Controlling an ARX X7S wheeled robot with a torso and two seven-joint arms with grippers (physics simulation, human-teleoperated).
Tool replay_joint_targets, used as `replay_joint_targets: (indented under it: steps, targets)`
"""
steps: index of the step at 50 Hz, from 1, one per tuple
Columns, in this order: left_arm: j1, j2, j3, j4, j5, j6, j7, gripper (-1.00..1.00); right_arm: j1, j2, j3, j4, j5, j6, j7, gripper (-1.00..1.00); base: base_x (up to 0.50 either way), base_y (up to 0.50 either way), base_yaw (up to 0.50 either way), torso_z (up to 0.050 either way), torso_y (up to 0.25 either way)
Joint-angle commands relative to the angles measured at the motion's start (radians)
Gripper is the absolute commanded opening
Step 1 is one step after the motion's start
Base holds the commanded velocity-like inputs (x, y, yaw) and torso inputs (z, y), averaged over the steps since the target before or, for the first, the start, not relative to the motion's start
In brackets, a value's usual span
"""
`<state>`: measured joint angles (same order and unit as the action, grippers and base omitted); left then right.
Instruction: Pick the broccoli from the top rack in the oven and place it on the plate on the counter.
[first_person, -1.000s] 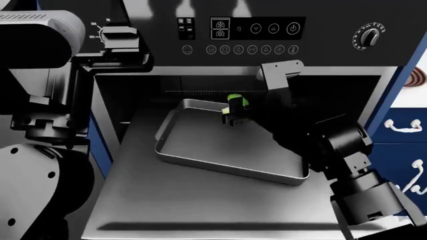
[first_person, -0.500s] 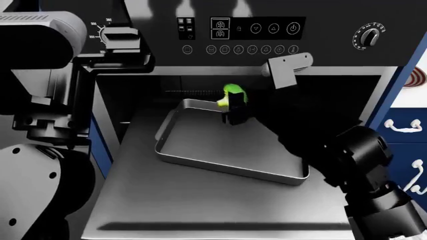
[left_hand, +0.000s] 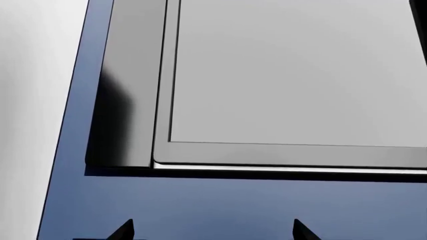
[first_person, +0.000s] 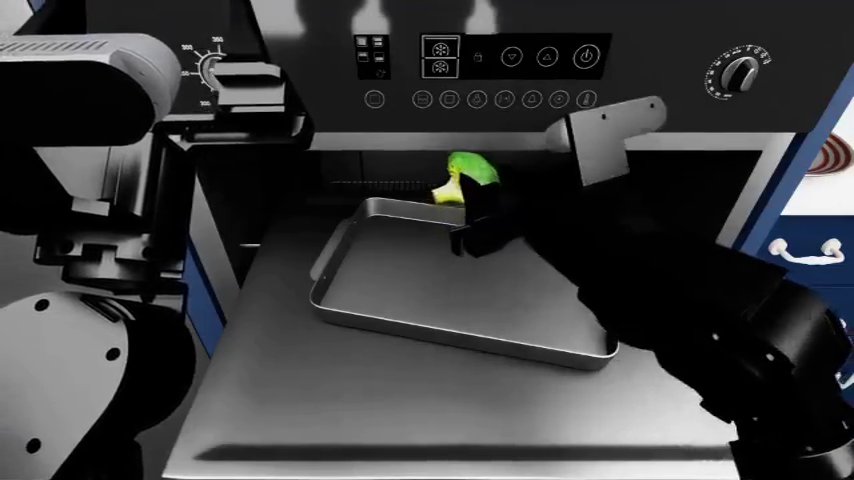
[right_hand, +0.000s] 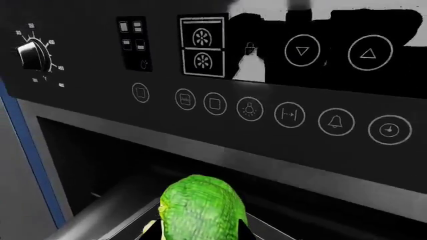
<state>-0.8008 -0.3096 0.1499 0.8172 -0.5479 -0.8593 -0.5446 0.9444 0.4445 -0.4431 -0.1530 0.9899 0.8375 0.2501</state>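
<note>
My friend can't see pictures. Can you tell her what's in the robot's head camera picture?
The right gripper holds the green broccoli up above the grey baking tray, which sits on the top rack pulled out of the black oven.

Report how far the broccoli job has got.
Done: the right gripper is shut on the broccoli, which hangs clear above the baking tray on the top rack, just below the oven control panel. In hand: bringing it out of the oven mouth. Left: carrying it to the plate, just visible at the right edge on the counter, and releasing it. The left arm takes no part.
</note>
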Motion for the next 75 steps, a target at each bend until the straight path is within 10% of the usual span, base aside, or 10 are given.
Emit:
replay_joint_targets:
  steps: [1, 75]
  targets:
    - [0.004, -0.003, 0.003, -0.002, -0.003, 0.007, -0.004, 1.00, -0.016, 0.038, 0.038, -0.165, 0.029, 0.009, 0.051, -1.00, 0.00, 0.00, 0.00, 0.000, 0.000]
    - [-0.024, -0.032, 0.010, 0.020, -0.034, 0.010, -0.040, 1.00, 0.012, 0.172, 0.189, -0.624, 0.302, 0.095, 0.420, -1.00, -0.03, -0.05, 0.00, 0.000, 0.000]
